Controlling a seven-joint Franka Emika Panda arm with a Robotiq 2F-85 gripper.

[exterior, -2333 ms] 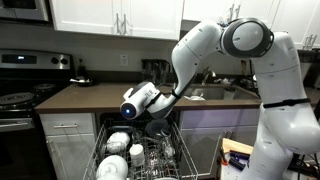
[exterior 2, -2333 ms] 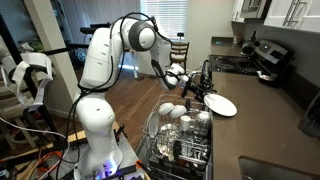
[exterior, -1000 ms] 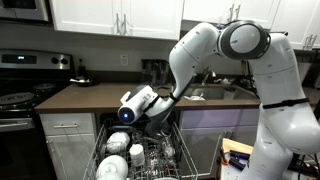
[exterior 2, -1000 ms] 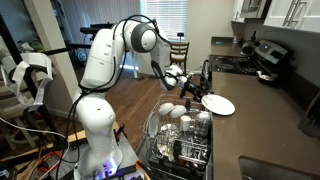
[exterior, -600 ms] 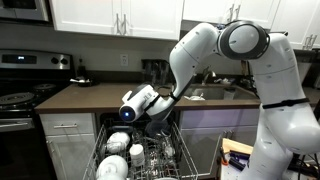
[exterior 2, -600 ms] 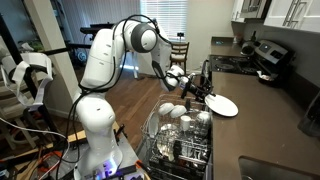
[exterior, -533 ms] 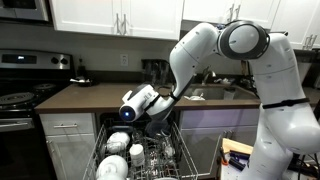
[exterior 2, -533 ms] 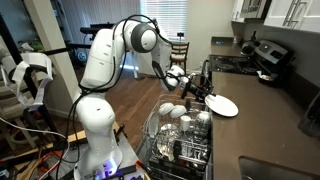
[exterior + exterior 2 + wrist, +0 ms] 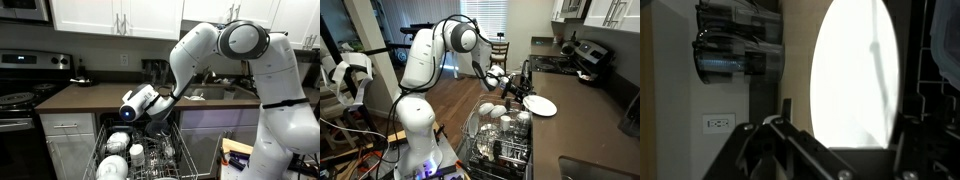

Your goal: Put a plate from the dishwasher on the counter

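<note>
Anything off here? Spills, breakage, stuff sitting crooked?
Nothing stands out. The plate looks flat on the counter, near its edge by the gripper; no spill or breakage shows. The dishwasher rack is pulled out, dishes seated in it.

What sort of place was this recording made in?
Most likely a home kitchen. There is a black stove, a dark counter with white cabinets above it, and an open dishwasher with its rack full of white dishes.
</note>
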